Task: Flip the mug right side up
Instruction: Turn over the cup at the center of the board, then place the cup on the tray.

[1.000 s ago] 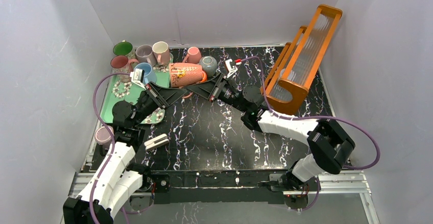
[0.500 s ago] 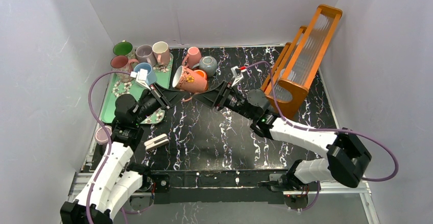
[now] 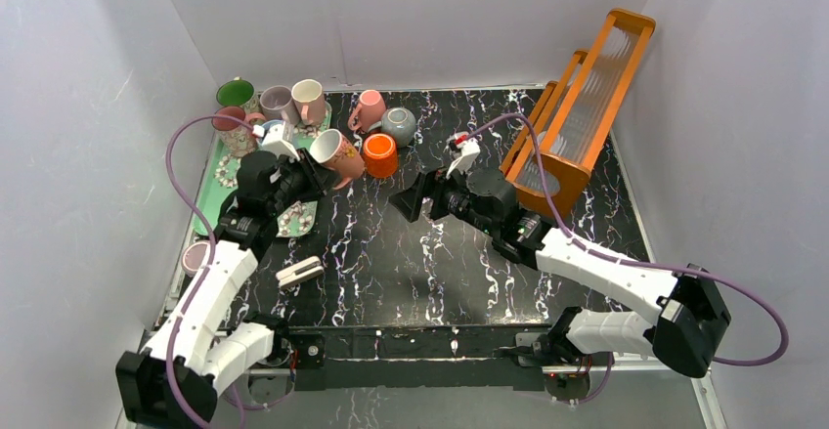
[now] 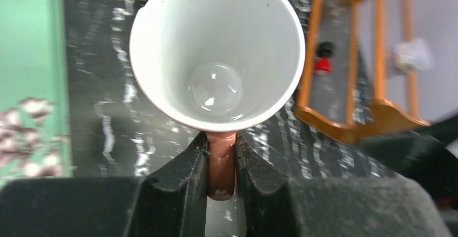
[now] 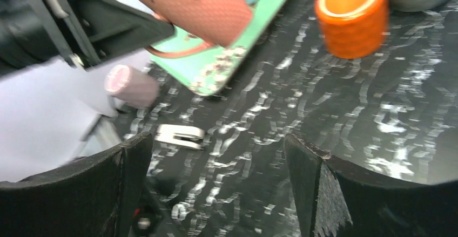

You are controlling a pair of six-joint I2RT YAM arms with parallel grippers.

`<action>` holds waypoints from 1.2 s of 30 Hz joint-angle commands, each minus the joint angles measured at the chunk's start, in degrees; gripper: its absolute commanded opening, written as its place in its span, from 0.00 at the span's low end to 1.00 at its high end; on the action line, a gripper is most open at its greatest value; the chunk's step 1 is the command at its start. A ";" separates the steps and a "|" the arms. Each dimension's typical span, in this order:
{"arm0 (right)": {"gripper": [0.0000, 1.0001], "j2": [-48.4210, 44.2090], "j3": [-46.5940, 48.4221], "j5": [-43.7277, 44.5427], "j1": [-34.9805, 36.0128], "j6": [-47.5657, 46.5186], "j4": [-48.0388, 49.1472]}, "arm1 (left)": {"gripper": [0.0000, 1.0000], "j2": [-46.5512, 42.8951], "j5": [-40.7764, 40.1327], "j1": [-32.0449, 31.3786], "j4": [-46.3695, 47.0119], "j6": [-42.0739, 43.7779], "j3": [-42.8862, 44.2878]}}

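Pink mug [image 3: 337, 151] gripped by its handle just left of the middle.
The left gripper [image 4: 221, 156] has its jaws pinched on the handle. The mug sits tilted, white inside showing, by the green tray [image 3: 210, 194], just left of an orange cup [image 3: 380, 155]. The right gripper [image 5: 219, 156] gapes wide and empty near the middle of the table.

Black marbled table [image 3: 411, 253]: green tray [image 3: 208, 206], orange cup [image 3: 380, 155], wooden rack [image 3: 544, 191], white clip [image 3: 300, 272] on it.

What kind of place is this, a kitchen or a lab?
Probably a robot lab cell: plain white walls box in the marbled table, two arms are bolted at its edge, and mugs crowd a green tray.
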 commanded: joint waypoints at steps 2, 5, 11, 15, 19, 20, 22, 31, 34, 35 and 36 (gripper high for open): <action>0.99 0.59 5.81 11.23 0.00 -14.84 -15.01 | 0.00 7.44 -14.03 0.33 -3.52 11.56 9.23; 0.99 2.12 6.30 15.12 0.04 -18.05 -17.49 | 0.00 13.20 -18.27 0.27 -4.64 14.26 13.63; 0.99 2.17 3.94 20.00 0.28 -21.31 -18.07 | 0.00 24.35 -25.13 0.55 -5.77 17.40 21.82; 0.99 1.51 3.23 21.22 0.57 -23.73 -17.74 | 0.00 29.40 -28.29 1.23 -2.44 17.82 23.32; 0.99 -0.26 1.75 22.06 0.70 -25.17 -17.17 | 0.00 35.45 -27.82 2.89 -2.70 18.33 26.87; 0.99 -0.85 1.24 22.06 0.71 -25.32 -17.15 | 0.00 36.53 -27.68 3.13 -2.64 18.51 27.36; 0.99 -1.96 0.30 21.66 0.67 -25.33 -15.20 | 0.00 38.09 -27.67 3.77 -2.01 18.88 27.96; 0.99 -2.87 0.31 19.67 0.68 -25.08 -14.66 | 0.00 44.45 -24.58 7.35 -1.03 19.73 32.33; 0.99 -2.52 0.58 19.12 0.66 -25.08 -14.64 | 0.00 46.28 -24.54 7.71 -0.22 20.45 33.12; 0.99 -2.37 0.69 18.92 0.67 -24.97 -14.64 | 0.00 46.97 -24.50 7.74 0.13 20.58 33.29; 0.99 -2.17 0.72 18.68 0.68 -24.95 -14.61 | 0.00 47.66 -24.50 7.82 0.34 20.61 33.66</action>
